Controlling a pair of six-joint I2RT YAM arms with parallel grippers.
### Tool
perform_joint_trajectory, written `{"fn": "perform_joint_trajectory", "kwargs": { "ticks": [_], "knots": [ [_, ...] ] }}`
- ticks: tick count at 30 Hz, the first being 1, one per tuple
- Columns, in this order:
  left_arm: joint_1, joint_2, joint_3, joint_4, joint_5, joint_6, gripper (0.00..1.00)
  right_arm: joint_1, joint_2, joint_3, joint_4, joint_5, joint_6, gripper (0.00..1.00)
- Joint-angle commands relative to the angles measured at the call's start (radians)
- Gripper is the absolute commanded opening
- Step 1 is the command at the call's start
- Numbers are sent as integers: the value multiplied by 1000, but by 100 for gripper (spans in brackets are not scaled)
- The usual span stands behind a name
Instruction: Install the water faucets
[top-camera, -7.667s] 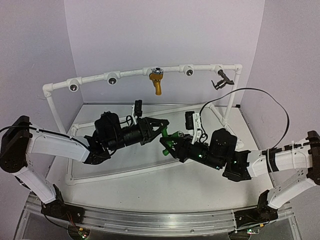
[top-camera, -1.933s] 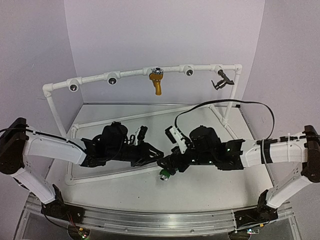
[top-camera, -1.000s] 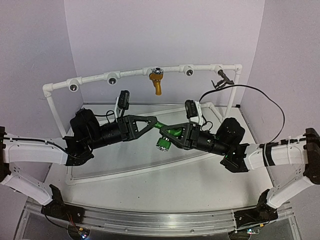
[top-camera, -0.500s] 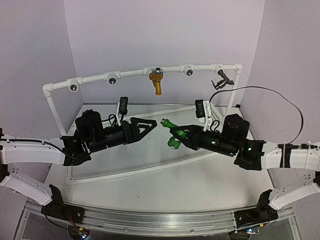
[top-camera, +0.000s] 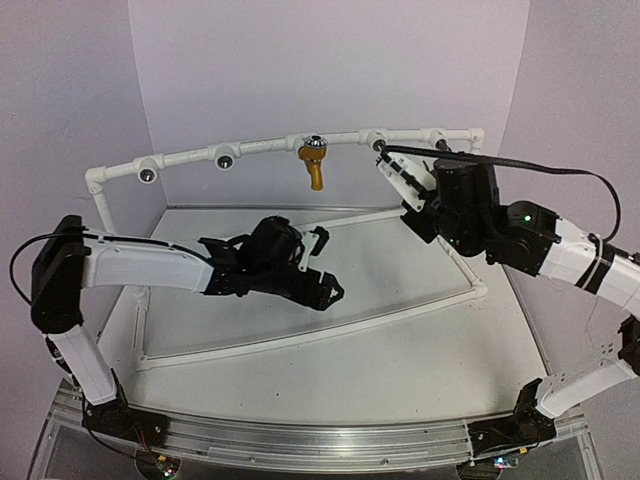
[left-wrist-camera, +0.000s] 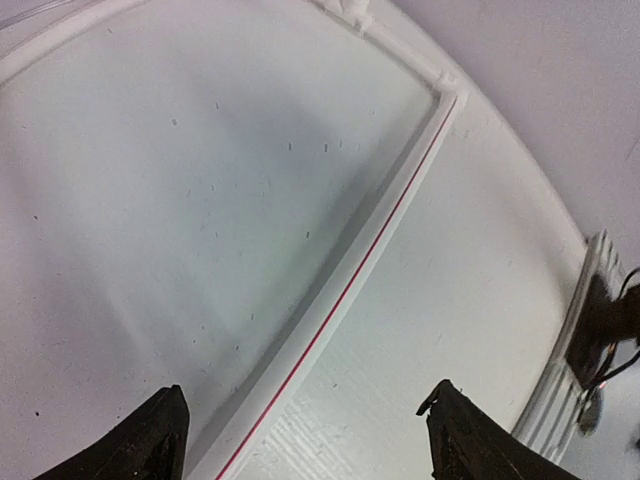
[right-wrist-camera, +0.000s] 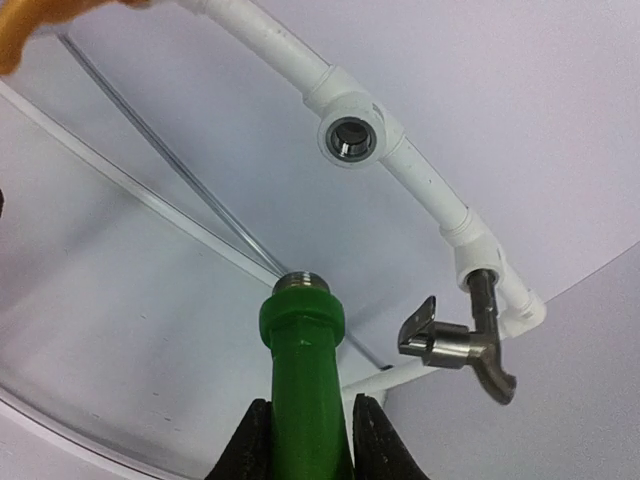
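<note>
Right jaws grip the green faucet (right-wrist-camera: 301, 390) by its stiff, probably light and slick plastic body, threaded tip aimed at the socket (right-wrist-camera: 352, 138) ahead, while left jaws stand open, empty.

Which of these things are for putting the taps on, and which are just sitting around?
For the job: green faucet in the right claw; yellow faucet and dark grey faucet on the white pipe frame; its empty socket.

Just there: metal rail; flat white border on the table; left claw, open and empty.
</note>
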Motion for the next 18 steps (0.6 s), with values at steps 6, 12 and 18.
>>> {"fn": "perform_joint_trajectory", "kwargs": {
  "ticks": [6, 12, 18],
  "knots": [
    [0, 242, 201, -193, 97, 376, 84, -20, 109, 20, 309, 148, -721, 0],
    [-7, 347, 209, -194, 83, 446, 76, -76, 154, -58, 573, 120, -990, 0],
    [-18, 400, 226, -181, 66, 430, 47, -129, 161, -140, 805, 46, -1214, 0]
  ]
}}
